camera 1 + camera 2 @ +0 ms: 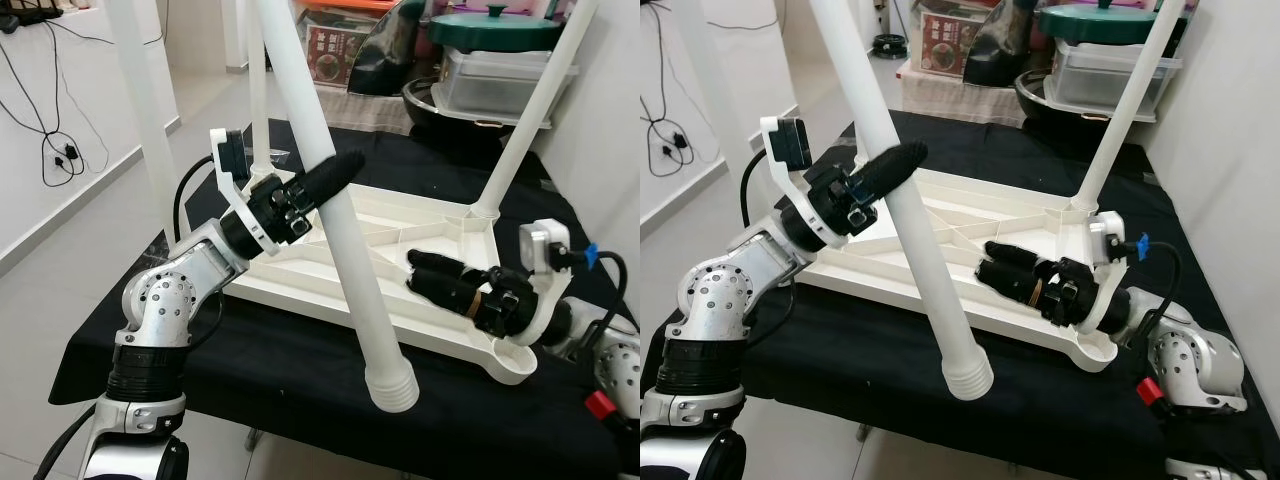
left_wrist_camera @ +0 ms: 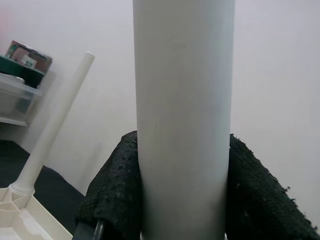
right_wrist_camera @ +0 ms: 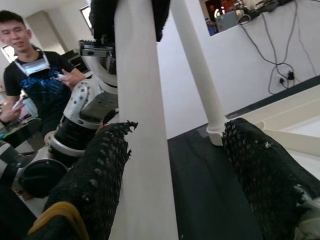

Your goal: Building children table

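Note:
A white children's table top (image 1: 400, 210) lies upside down on a black-covered table. Three white legs stand upright in its corners, one at the far right (image 1: 530, 110). My left gripper (image 1: 335, 172) is shut on a loose white leg (image 1: 340, 240), which slants down to its threaded end (image 1: 392, 385) over the front edge. In the left wrist view that leg (image 2: 182, 125) sits between the fingers (image 2: 112, 195). My right gripper (image 1: 430, 272) is above the table top, open and pointing at the loose leg (image 3: 142, 150), which stands close beside one of its fingers (image 3: 100, 175).
A green-lidded pot (image 1: 495, 30) on a plastic box (image 1: 500, 80) stands behind the table, near a white wall. Cables (image 1: 50, 150) hang on the left wall above bare floor. A person (image 3: 35, 75) stands behind me in the right wrist view.

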### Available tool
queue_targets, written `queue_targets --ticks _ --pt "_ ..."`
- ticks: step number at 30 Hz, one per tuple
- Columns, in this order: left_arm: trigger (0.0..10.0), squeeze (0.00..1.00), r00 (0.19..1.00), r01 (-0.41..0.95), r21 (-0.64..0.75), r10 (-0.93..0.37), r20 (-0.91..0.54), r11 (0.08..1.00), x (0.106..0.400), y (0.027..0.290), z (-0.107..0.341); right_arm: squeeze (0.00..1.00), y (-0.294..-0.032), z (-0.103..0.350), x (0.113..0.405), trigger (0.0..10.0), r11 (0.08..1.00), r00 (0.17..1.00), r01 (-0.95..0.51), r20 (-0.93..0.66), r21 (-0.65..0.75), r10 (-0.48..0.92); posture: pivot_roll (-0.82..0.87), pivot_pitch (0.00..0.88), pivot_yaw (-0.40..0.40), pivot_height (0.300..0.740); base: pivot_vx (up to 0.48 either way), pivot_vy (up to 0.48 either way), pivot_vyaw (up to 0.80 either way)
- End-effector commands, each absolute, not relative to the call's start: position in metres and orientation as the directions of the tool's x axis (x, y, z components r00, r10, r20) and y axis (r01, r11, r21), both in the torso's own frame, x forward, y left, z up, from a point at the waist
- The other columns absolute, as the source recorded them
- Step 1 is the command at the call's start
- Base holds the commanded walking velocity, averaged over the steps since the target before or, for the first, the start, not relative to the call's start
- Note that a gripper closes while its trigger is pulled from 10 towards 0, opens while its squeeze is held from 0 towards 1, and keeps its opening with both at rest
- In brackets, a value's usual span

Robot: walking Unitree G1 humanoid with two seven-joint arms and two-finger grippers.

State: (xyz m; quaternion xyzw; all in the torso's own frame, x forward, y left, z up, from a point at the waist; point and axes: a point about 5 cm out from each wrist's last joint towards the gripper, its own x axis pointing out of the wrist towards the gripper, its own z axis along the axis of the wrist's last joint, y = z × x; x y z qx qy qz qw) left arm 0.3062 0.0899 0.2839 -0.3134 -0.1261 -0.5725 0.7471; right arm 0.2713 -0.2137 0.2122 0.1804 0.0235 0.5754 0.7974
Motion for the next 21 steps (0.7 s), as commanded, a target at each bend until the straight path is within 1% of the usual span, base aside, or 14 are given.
queue_targets --ticks 1,3,5,6,10,17,19,21 --pt "10.0 0.00 0.292 0.941 -0.309 -0.799 0.525 0.141 0.306 0.089 0.283 0.00 -0.211 0.218 0.270 10.0 0.237 0.299 -0.926 0.186 0.294 0.936 0.04 0.000 -0.054 0.740 0.000 0.000 0.00" --pt "10.0 0.00 0.287 0.942 -0.305 -0.804 0.521 0.139 0.306 0.090 0.283 0.00 -0.209 0.222 0.271 10.0 0.220 0.284 -0.931 0.204 0.290 0.937 0.04 0.000 -0.058 0.740 0.000 0.000 0.00" --pt "10.0 0.00 0.281 0.944 -0.300 -0.812 0.512 0.138 0.308 0.089 0.282 0.00 -0.201 0.227 0.270 10.0 0.187 0.248 -0.942 0.203 0.279 0.947 0.04 0.000 -0.056 0.740 0.000 0.000 0.00" --pt "10.0 0.00 0.281 0.944 -0.300 -0.812 0.512 0.138 0.308 0.089 0.282 0.00 -0.201 0.227 0.270 10.0 0.187 0.248 -0.942 0.203 0.279 0.947 0.04 0.000 -0.056 0.740 0.000 0.000 0.00" --pt "10.0 0.00 0.283 0.945 -0.291 -0.818 0.501 0.149 0.313 0.087 0.281 0.00 -0.180 0.223 0.268 10.0 0.147 0.182 -0.954 0.116 0.261 0.976 0.04 0.000 -0.054 0.740 0.000 0.000 0.00" --pt "10.0 0.00 0.280 0.947 -0.286 -0.818 0.503 0.149 0.315 0.085 0.283 0.00 -0.172 0.220 0.270 10.0 0.145 0.169 -0.957 0.073 0.252 0.983 0.04 0.000 -0.051 0.740 0.000 0.000 0.00" --pt "10.0 0.00 0.280 0.947 -0.284 -0.817 0.504 0.149 0.316 0.084 0.283 0.00 -0.169 0.219 0.272 10.0 0.156 0.174 -0.954 0.048 0.256 0.984 0.04 0.000 -0.053 0.740 0.000 0.000 0.00" --pt "10.0 0.00 0.278 0.947 -0.285 -0.816 0.507 0.146 0.318 0.083 0.284 0.00 -0.162 0.215 0.280 10.0 0.196 0.203 -0.945 -0.003 0.261 0.979 0.03 0.000 -0.053 0.740 0.000 0.000 0.00"
